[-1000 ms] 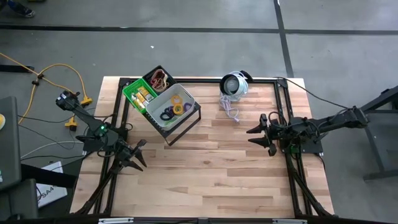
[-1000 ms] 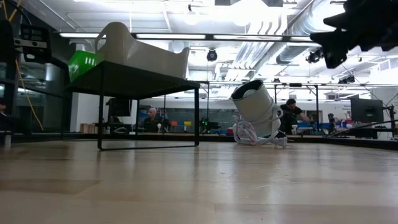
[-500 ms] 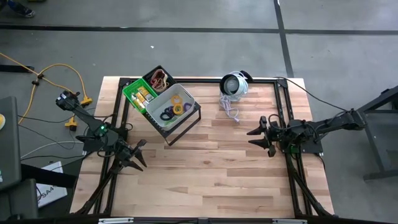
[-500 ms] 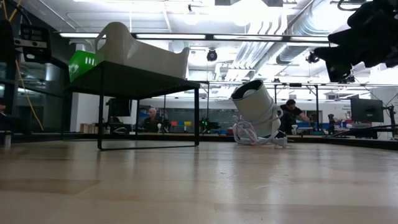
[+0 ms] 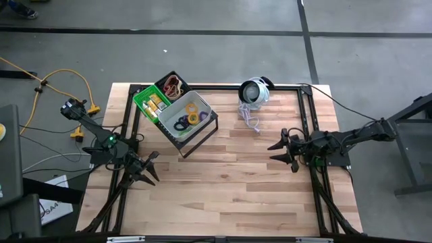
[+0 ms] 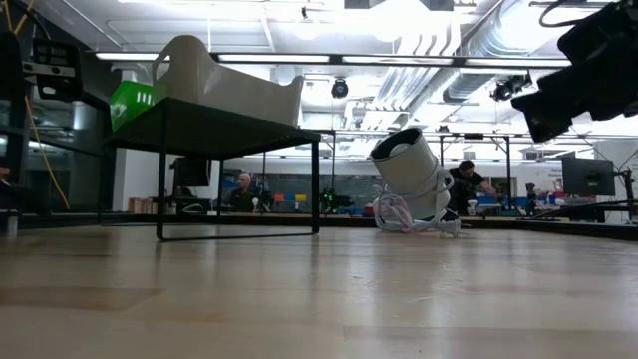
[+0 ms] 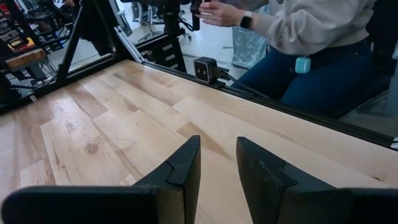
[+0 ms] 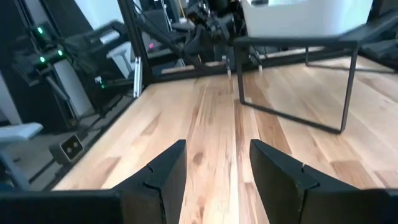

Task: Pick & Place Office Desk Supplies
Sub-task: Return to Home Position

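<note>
Office desk supplies, sorted into three small plastic bins, sit on top of the large black metal-framed rack (image 6: 229,118) at the far left of the pale wooden plank table (image 5: 223,192). The black rectangular bin (image 5: 167,82), at the rack's far corner, holds brownish and orange elastic loops (image 5: 174,87). The bright green bin (image 5: 142,101), just beside it, holds little yellow rectangular pieces (image 5: 154,103). The pale grey-white bin (image 5: 200,102), nearest the table's middle, holds dark purple, orange and yellow-green elastic loops (image 5: 185,120). Right of the rack, near the far edge, lies the round white-and-black device (image 5: 254,91), tilted, its pale cord (image 5: 251,120) trailing toward the middle. The left gripper (image 5: 155,167) hangs at the table's left edge and the right gripper (image 5: 271,152) near the right edge. Both are well apart from the rack, each with fingers spread and gripping nothing. Beyond the table's edge, the left wrist view shows a person in a light sweater (image 7: 311,25) behind a small black camera (image 7: 205,68).
</note>
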Action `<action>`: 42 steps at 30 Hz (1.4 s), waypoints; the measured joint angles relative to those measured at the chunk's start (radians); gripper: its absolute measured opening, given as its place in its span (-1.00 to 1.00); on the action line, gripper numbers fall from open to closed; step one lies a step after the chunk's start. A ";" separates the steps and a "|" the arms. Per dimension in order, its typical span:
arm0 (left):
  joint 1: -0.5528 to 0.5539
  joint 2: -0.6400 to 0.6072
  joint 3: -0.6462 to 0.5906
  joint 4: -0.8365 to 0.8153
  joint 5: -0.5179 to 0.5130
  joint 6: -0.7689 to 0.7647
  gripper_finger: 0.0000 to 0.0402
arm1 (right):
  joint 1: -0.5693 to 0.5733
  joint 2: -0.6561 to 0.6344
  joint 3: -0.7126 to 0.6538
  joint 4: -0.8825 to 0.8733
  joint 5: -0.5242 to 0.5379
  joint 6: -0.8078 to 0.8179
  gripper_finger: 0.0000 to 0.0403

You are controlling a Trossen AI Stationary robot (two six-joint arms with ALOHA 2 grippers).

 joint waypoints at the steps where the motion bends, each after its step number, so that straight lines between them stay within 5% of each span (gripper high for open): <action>1: 0.000 0.000 0.000 0.000 0.000 0.000 -0.52 | 0.000 -0.002 0.000 -0.015 0.000 0.000 -0.19; 42: 0.000 0.000 0.000 0.000 0.000 0.000 -0.52 | 0.000 -0.114 -0.002 -0.109 0.003 -0.101 -0.35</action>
